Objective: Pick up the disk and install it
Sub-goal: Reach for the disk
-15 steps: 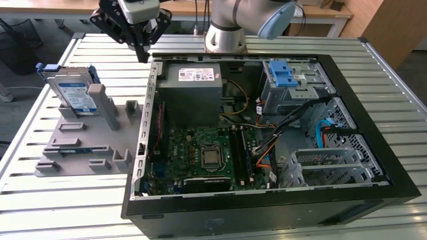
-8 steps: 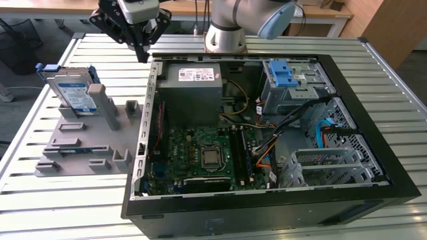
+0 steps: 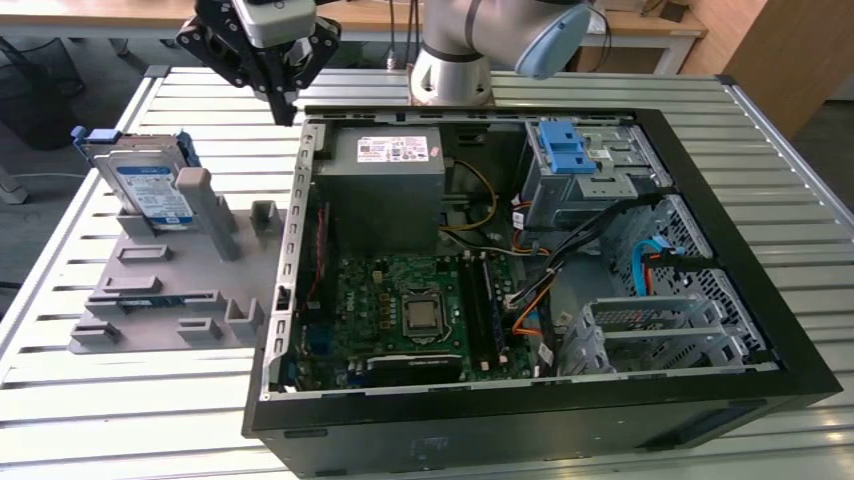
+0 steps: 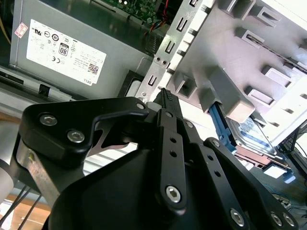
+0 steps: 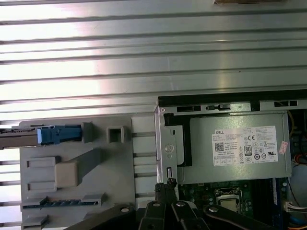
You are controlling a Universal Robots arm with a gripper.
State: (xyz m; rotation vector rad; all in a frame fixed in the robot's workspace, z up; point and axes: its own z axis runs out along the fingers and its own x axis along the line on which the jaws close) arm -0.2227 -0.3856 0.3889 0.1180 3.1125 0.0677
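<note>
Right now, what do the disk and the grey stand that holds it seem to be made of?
The disk: probably metal, by its silvery sheen, in a blue frame that looks like plastic. The grey stand: likely matte plastic, uniformly dull, without reflections.

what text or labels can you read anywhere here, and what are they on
On the power supply, a white sticker: a logo, certification marks and barcodes show, but the fine print is too small to read.
Next to it, a pink sticker: too small to read.
On the disk, a blue-and-white label: too blurred to read.
Nothing can be quoted reliably.
</note>
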